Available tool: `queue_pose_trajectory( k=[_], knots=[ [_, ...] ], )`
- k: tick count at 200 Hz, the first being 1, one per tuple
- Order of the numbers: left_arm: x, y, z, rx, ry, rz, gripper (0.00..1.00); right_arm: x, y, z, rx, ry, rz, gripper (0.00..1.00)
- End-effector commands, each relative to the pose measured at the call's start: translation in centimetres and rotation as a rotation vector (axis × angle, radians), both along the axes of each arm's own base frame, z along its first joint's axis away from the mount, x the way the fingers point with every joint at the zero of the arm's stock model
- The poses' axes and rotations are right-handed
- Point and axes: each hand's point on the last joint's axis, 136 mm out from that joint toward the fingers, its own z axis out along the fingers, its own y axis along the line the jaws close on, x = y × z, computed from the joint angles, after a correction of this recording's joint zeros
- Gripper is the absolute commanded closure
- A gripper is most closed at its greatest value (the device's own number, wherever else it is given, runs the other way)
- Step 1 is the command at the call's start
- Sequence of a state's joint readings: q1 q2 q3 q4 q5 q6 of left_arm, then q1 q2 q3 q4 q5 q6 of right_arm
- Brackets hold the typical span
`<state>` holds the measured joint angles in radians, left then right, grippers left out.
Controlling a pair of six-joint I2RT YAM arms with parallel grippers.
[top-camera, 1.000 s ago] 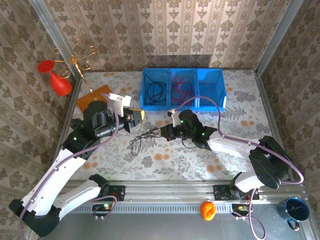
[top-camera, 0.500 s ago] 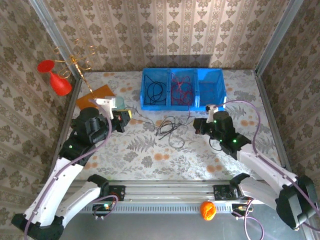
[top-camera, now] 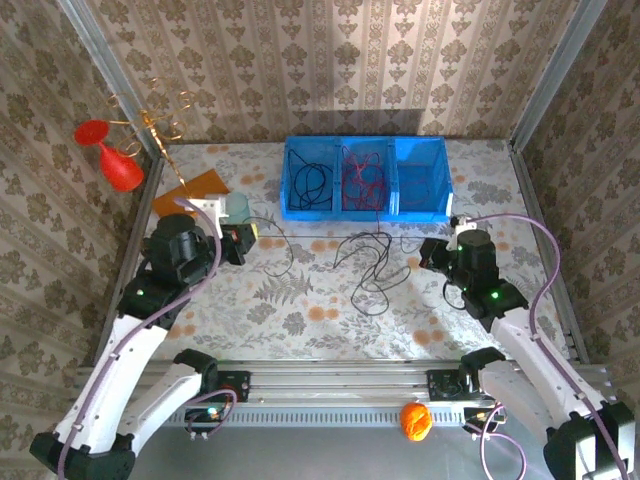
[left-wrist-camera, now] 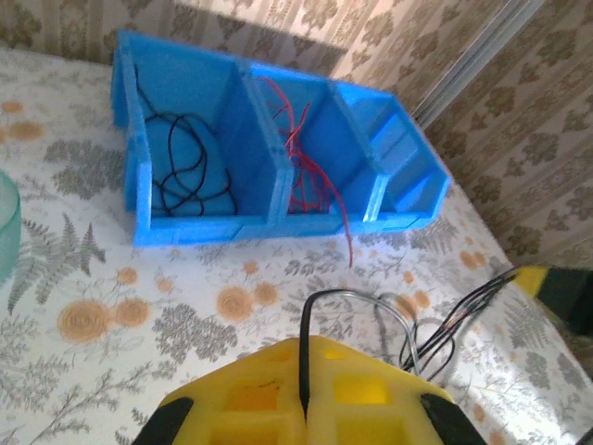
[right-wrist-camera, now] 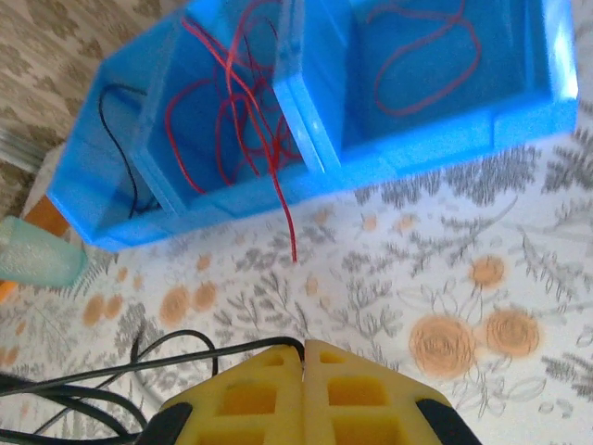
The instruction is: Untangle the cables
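Loose black cables (top-camera: 370,262) strung between two end effectors on the worktop (top-camera: 300,310).
The left end effector (top-camera: 243,240) and the right end effector (top-camera: 432,250) are each clamped on a strand of the tangle. Beyond them, a blue bin (top-camera: 365,213) holds another black cable (top-camera: 308,180) in its left compartment and red cables (top-camera: 362,172) in the middle one.

Black cable (left-wrist-camera: 304,315) end hidden inside left claw (left-wrist-camera: 304,371); teal cup (left-wrist-camera: 6,227) cropped.

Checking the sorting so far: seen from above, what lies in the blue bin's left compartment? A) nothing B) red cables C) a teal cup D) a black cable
D: a black cable coils in the left compartment of the blue bin; the red cables are in the middle one.
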<state>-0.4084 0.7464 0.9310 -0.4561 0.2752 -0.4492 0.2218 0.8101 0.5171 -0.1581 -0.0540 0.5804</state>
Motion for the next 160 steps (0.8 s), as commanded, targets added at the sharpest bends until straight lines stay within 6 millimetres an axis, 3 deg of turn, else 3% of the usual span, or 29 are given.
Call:
queue_pose_trajectory(
  k=[1,37,57,76,100,121,145,160],
  knots=[
    [-0.6,1.9,6.5,0.003,-0.161,0.046,1.0,-0.6,-3.2,-4.3,-0.03,0.129,-0.152,1.0],
    [-1.0,1.9,11.8,-0.035,-0.276,0.035,1.0,-0.7,-3.4,-7.5,-0.026,0.195,-0.166,1.0],
    [-0.3,0.6,13.1,-0.085,-0.287,-0.021,1.0,-0.9,-2.9,-8.4,-0.012,0.218,-0.144,1.0],
    [0.4,-1.6,13.5,-0.152,-0.257,-0.122,1.0,-0.5,-1.1,-7.5,0.038,0.176,-0.057,1.0],
    [0.8,-3.1,14.0,-0.192,-0.249,-0.184,1.0,-0.3,3.9,-3.7,0.041,0.039,0.158,0.82],
    [0.9,-3.7,14.3,-0.199,-0.251,-0.199,1.0,-1.1,9.6,-0.2,0.001,-0.084,0.35,0.65],
    [1.0,-4.5,14.1,-0.197,-0.245,-0.213,1.0,-3.2,17.5,2.9,0.06,-0.209,0.605,0.49],
    [1.2,-4.8,13.7,-0.19,-0.238,-0.206,1.0,-5.1,22.2,3.8,0.074,-0.252,0.758,0.41]
  ],
)
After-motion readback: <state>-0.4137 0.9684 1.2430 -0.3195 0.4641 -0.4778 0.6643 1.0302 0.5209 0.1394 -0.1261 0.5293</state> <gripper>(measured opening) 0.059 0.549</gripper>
